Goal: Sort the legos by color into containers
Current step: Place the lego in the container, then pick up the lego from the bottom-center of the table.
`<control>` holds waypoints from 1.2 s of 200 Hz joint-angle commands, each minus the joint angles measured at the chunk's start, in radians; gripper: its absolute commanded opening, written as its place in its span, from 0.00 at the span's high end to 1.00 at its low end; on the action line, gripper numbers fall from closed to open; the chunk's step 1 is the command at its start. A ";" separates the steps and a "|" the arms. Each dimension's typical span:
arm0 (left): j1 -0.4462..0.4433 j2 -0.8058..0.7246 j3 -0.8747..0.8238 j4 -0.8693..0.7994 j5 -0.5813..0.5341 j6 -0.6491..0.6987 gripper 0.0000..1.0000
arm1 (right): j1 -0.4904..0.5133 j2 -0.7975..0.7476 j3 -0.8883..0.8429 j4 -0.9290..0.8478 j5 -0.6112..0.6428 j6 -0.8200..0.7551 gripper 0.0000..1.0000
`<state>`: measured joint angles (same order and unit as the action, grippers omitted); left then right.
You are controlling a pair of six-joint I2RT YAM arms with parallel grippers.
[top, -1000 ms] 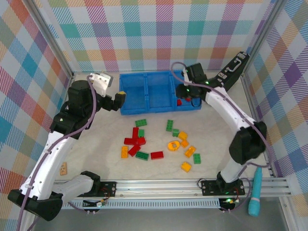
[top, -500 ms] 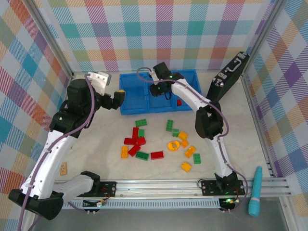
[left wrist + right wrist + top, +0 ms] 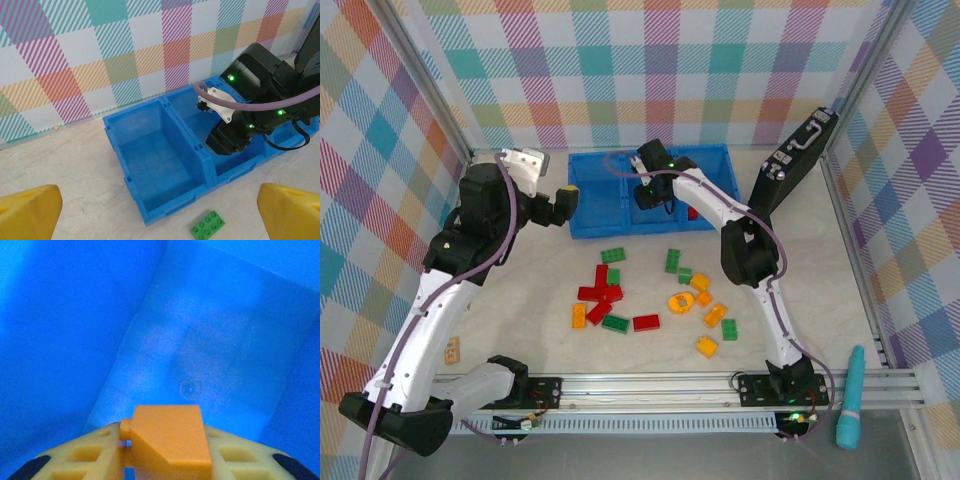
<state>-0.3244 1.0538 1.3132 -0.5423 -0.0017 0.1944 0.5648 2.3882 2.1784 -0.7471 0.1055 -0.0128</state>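
Right tool (image 3: 167, 452), low inside the blue bin's middle compartment (image 3: 210, 355), is pinched narrow on an orange brick (image 3: 170, 432) — left tool (image 3: 566, 205) hangs wide open, empty — so spread the jaws fully and lift straight up, letting the brick drop flat rather than cling.

Black case (image 3: 792, 158) tilted far right, teal cylinder (image 3: 850, 400) near right corner

An orange lego (image 3: 170, 435) sits seemingly over the blue bin's (image 3: 610, 229) middle compartment.
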 commanded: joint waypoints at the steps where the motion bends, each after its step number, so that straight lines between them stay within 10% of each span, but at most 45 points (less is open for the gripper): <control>1: 0.011 -0.002 -0.009 0.028 -0.013 -0.018 0.00 | 0.009 -0.014 -0.003 -0.009 0.002 0.010 0.58; 127: 0.013 0.004 -0.001 0.031 -0.006 -0.022 0.00 | 0.011 -0.532 -0.455 -0.003 -0.007 0.194 0.33; 240: 0.015 -0.014 -0.020 0.045 0.005 -0.024 0.00 | 0.046 -1.064 -1.182 -0.204 0.095 0.770 0.29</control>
<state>-0.3180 1.0580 1.3106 -0.5289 -0.0093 0.1799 0.5869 1.3373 1.0363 -0.8558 0.1761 0.5976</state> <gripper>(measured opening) 0.998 0.707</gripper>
